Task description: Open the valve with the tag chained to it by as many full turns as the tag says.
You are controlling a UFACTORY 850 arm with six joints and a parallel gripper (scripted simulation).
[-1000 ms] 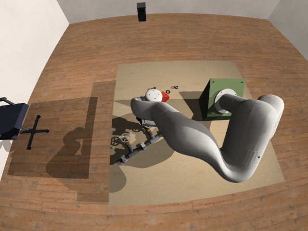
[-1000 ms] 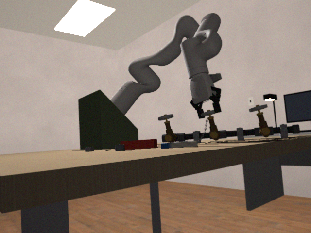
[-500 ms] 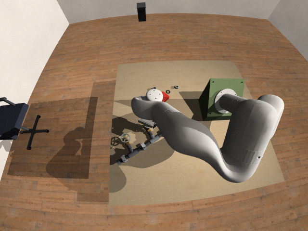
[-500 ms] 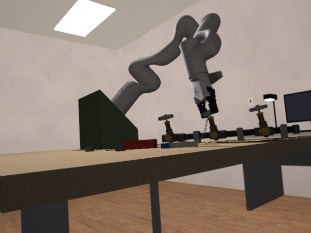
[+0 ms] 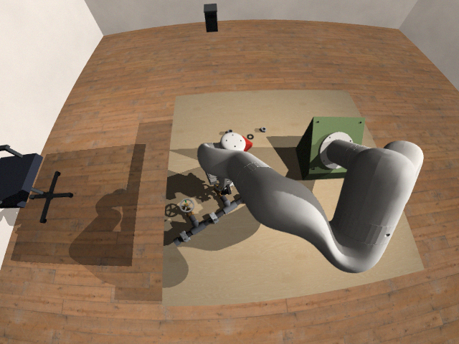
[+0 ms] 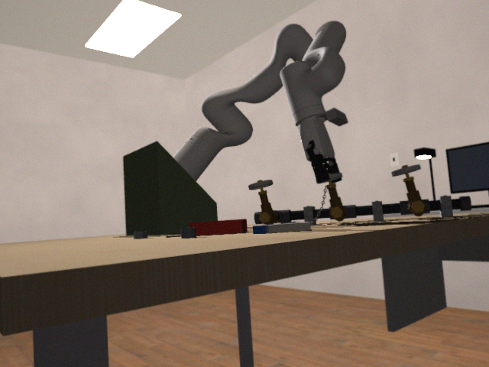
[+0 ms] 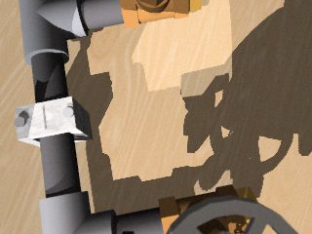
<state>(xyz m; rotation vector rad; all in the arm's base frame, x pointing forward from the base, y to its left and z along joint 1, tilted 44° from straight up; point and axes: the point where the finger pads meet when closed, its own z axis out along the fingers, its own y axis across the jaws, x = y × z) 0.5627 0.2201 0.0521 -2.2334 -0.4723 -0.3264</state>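
Note:
Three brass valves with grey handwheels stand on a dark pipe (image 6: 370,208) along the table. The left valve (image 6: 263,199) and the right valve (image 6: 409,185) stand free. The middle valve (image 6: 335,203) has a chain (image 6: 322,202) hanging from it; I cannot see the tag's face. My gripper (image 6: 328,176) is open, pointing down right at the top of the middle valve, and its fingers hide that handwheel. From above, my arm covers this valve (image 5: 220,190). The wrist view shows the pipe (image 7: 55,146), a white clamp (image 7: 49,119), and a handwheel (image 7: 234,219) at the bottom edge.
A green base block (image 5: 330,147) holds my arm. A red piece (image 5: 247,144) and small nuts (image 5: 262,129) lie behind the valves. A red block (image 6: 218,226) and a blue-grey bar (image 6: 282,227) lie near the pipe's left end. A monitor (image 6: 467,167) stands at the right.

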